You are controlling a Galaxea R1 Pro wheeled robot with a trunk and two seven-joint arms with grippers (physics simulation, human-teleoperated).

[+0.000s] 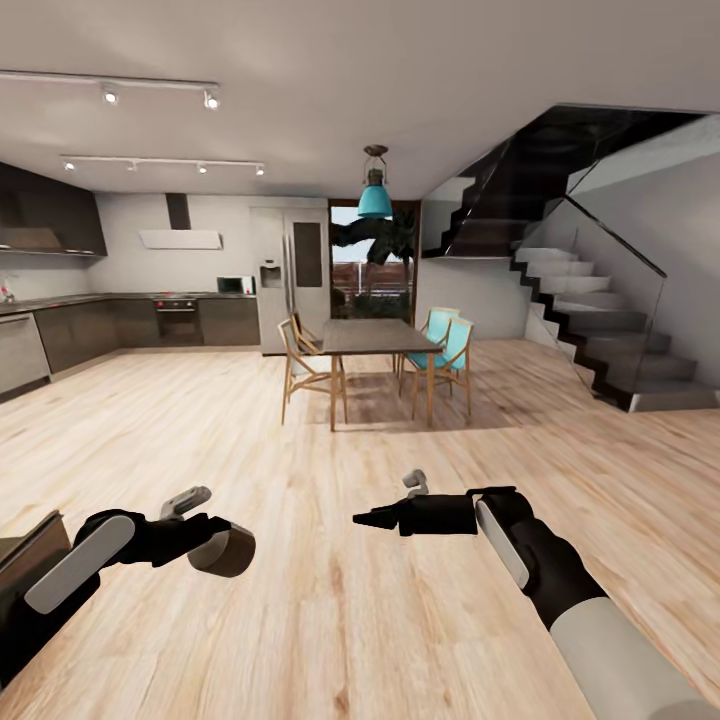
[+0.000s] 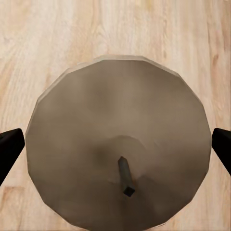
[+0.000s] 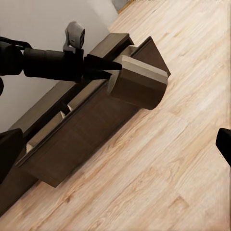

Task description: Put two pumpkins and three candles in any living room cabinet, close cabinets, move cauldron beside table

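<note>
My left tool (image 1: 205, 545) pinches a squat brown candle (image 1: 225, 550) above the wood floor (image 1: 330, 620), forearm level. My right tool (image 1: 362, 518) hangs empty, fingers spread. The cabinet (image 3: 82, 130), one drawer open, stands just behind; I judge the candle goes in a drawer next.

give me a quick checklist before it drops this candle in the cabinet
1. Candle gripped by left claw: ok.
2. Cabinet has a drawer open: ok.
3. Candle directly over that drawer: not ok; the left wrist view shows it above the wood floor.
4. Right claw open and empty: ok.
5. Every cabinet drawer closed: not ok, one stands open.
</note>
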